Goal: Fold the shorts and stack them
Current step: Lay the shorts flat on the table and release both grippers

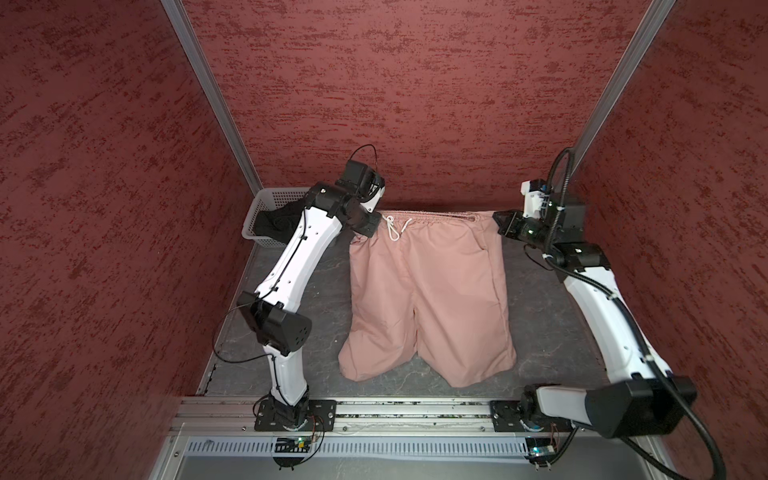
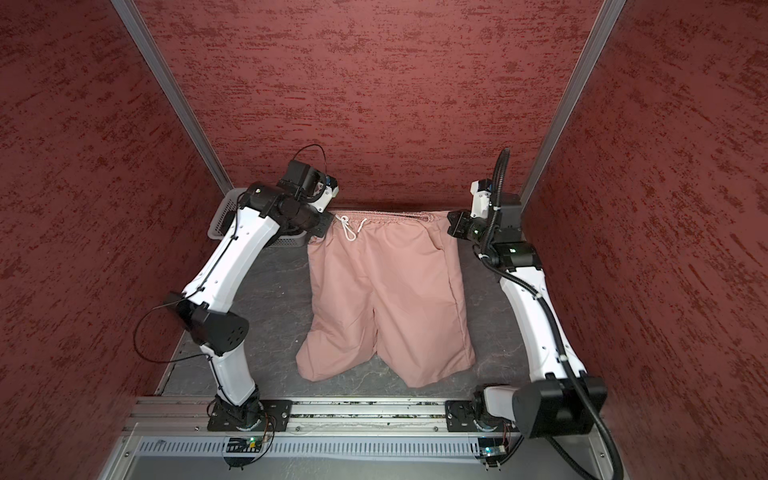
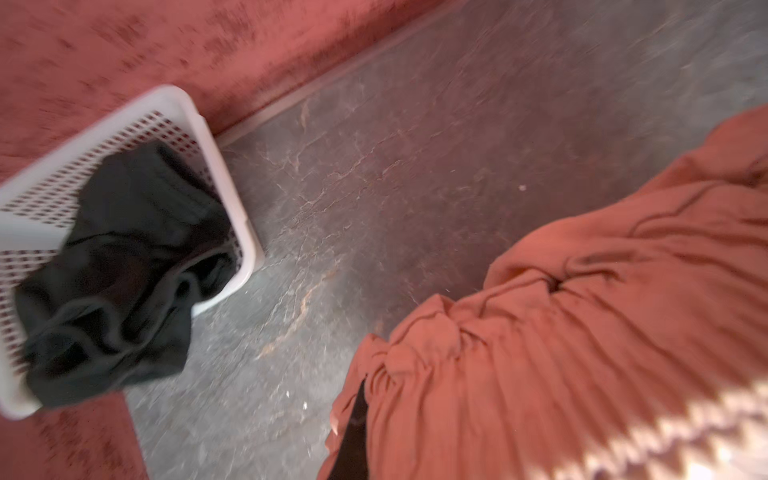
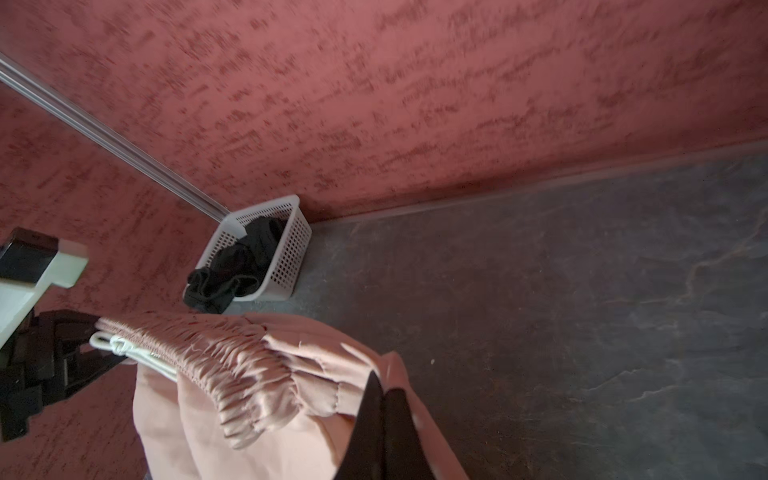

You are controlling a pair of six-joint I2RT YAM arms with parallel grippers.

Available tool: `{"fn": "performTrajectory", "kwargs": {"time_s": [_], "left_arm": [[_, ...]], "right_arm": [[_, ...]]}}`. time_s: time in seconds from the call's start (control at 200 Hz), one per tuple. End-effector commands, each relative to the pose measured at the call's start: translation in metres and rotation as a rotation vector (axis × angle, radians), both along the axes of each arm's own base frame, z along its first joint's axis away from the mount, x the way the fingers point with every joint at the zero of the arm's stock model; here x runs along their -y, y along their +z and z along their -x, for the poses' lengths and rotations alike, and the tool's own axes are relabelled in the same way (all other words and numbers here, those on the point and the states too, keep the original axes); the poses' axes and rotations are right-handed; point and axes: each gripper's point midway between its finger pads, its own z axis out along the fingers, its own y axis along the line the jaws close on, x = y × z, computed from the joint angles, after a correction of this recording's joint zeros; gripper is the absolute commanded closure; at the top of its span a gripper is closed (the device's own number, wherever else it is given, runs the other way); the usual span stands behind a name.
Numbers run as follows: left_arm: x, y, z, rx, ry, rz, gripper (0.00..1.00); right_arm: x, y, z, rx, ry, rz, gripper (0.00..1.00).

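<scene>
At the middle of the grey tabletop (image 1: 324, 299) the dusty pink shorts (image 1: 428, 291) are spread out, waistband toward 12 o'clock and leg hems resting toward 6 o'clock. At 11 o'clock the left gripper (image 1: 368, 227) is clenched on one waistband corner, and at 1 o'clock the right gripper (image 1: 501, 222) pinches the other. The white drawstring (image 1: 392, 229) dangles nearer the left one. Off at 10 o'clock the black shorts (image 1: 269, 227) lie bunched in the white perforated basket (image 1: 276, 194), spilling over its rim
</scene>
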Motion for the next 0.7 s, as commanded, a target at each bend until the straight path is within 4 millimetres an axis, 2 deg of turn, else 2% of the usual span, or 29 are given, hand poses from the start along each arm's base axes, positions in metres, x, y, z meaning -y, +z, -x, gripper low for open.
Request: {"fn": "performTrajectory", "kwargs": {"time_s": [0.0,0.155,0.291,0.306,0.341,0.351,0.361,0.376,0.396,0.441,0.481,0.531,0.586,0.621,0.696], "left_arm": [[-0.026,-0.043,-0.055,-0.011,0.051,-0.079,1.0],[-0.025,-0.095,-0.118,0.002,0.067,-0.042,1.0],[-0.035,-0.127,-0.153,0.033,0.101,-0.037,1.0],[-0.036,-0.129,-0.156,0.038,0.105,-0.03,0.94],[-0.038,-0.135,-0.162,0.043,0.113,-0.019,0.66],[-0.039,-0.136,-0.163,0.044,0.116,-0.014,0.48],[-0.039,-0.136,-0.164,0.046,0.117,-0.01,0.35],[-0.04,-0.138,-0.166,0.048,0.118,-0.004,0.28],[-0.04,-0.14,-0.168,0.048,0.118,0.005,0.25],[-0.044,-0.139,-0.171,0.055,0.128,0.016,0.19],[-0.048,-0.136,-0.175,0.069,0.145,0.026,0.0],[-0.051,-0.127,-0.177,0.084,0.158,0.052,0.01],[-0.056,-0.11,-0.179,0.113,0.179,0.087,0.01],[-0.057,-0.099,-0.178,0.126,0.186,0.112,0.01],[-0.06,-0.069,-0.172,0.159,0.205,0.154,0.01]], "right_arm": [[0.024,0.007,-0.05,0.135,-0.101,0.012,1.0],[0.024,-0.064,-0.114,0.052,-0.091,0.036,1.0],[0.026,-0.117,-0.164,-0.013,-0.101,0.05,1.0],[0.026,-0.122,-0.168,-0.018,-0.101,0.047,1.0],[0.024,-0.132,-0.179,-0.022,-0.093,0.033,1.0],[0.023,-0.134,-0.182,-0.024,-0.092,0.028,1.0],[0.023,-0.136,-0.185,-0.025,-0.092,0.025,1.0],[0.022,-0.137,-0.188,-0.021,-0.088,0.018,1.0],[0.021,-0.142,-0.194,-0.023,-0.082,0.011,0.95],[0.019,-0.146,-0.203,-0.019,-0.076,-0.009,0.84],[0.018,-0.145,-0.21,-0.01,-0.073,-0.015,0.72],[0.014,-0.137,-0.215,0.013,-0.055,-0.025,0.5],[0.013,-0.124,-0.218,0.034,-0.05,-0.029,0.35],[0.013,-0.114,-0.217,0.049,-0.049,-0.025,0.31],[0.018,-0.095,-0.207,0.061,-0.068,-0.008,0.28]]}}
